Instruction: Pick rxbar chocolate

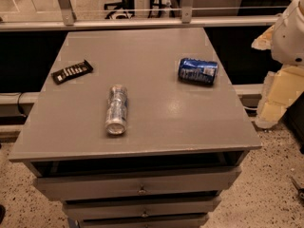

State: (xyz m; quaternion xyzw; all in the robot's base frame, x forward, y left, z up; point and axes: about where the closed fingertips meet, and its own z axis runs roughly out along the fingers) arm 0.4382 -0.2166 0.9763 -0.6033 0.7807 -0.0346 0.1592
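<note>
The rxbar chocolate [72,71] is a small flat black bar with a row of pale lettering. It lies at the left edge of the grey cabinet top [156,113], toward the back, turned at a slight angle. My gripper is in view. Its white and cream parts show at the right edge of the view, beside the cabinet and far from the bar.
A silver can [116,109] lies on its side in the middle front of the top. A blue can [198,71] lies on its side at the back right. Drawers [137,186] sit below the front edge. A rail and glass wall [142,23] run behind the cabinet.
</note>
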